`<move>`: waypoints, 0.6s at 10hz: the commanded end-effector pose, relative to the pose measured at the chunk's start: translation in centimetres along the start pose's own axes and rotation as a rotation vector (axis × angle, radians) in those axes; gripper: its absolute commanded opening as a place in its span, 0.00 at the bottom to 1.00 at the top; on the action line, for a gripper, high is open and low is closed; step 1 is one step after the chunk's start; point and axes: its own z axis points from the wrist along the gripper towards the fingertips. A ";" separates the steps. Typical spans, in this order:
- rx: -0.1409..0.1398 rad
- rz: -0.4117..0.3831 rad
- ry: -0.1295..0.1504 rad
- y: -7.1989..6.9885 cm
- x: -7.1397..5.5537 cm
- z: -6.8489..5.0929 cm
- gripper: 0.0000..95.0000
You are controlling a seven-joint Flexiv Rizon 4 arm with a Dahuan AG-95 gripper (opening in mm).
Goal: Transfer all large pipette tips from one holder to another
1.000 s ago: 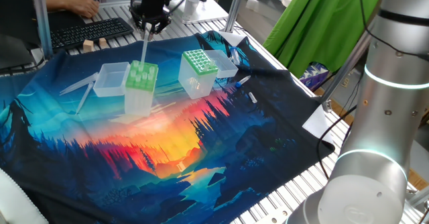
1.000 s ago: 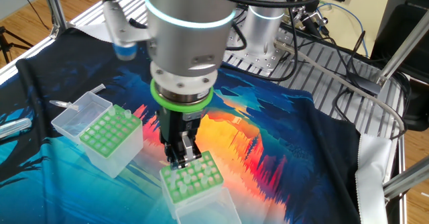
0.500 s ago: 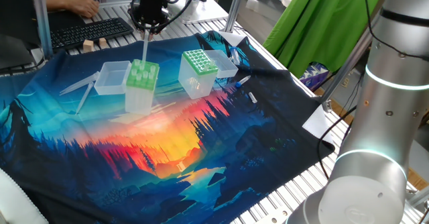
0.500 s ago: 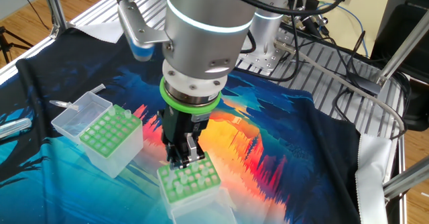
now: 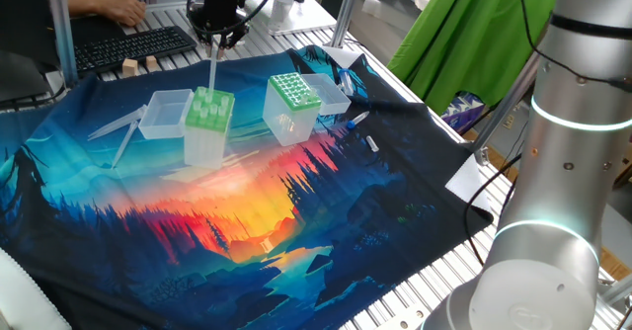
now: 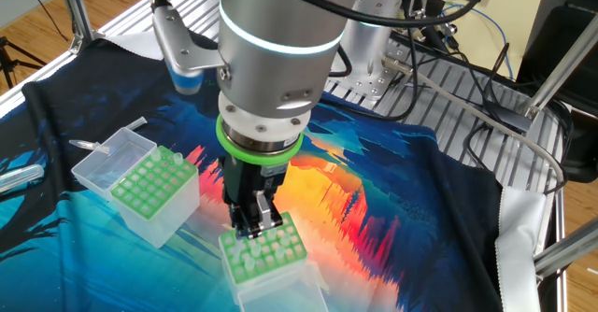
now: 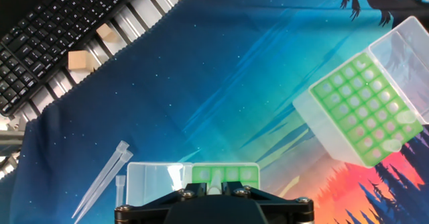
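Observation:
My gripper is shut on one large pipette tip, a clear cone hanging straight down. Its point sits at the top of the plain light-green holder. In the other fixed view the gripper stands right over that holder. The hand view shows the gripper with the tip between its jaws, above the holder. The darker green dotted-grid holder stands to the right, apart from the gripper; it also shows in the other fixed view and in the hand view.
Each holder has an open clear lid beside it. Loose clear tips lie on the printed cloth left of the light-green holder. A keyboard and small wooden blocks lie behind. Small blue items lie to the right.
The gripper stays shut on the tip over the light-green holder. The arm's wrist has shifted slightly; the tip's height looks about the same.

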 end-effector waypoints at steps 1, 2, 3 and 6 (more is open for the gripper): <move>-0.006 0.003 0.005 0.0 0.0 0.0 0.00; -0.008 0.005 0.006 0.0 0.0 0.0 0.00; -0.007 0.002 0.006 0.0 0.0 0.0 0.00; -0.004 0.002 0.009 -0.1 0.0 -0.5 0.00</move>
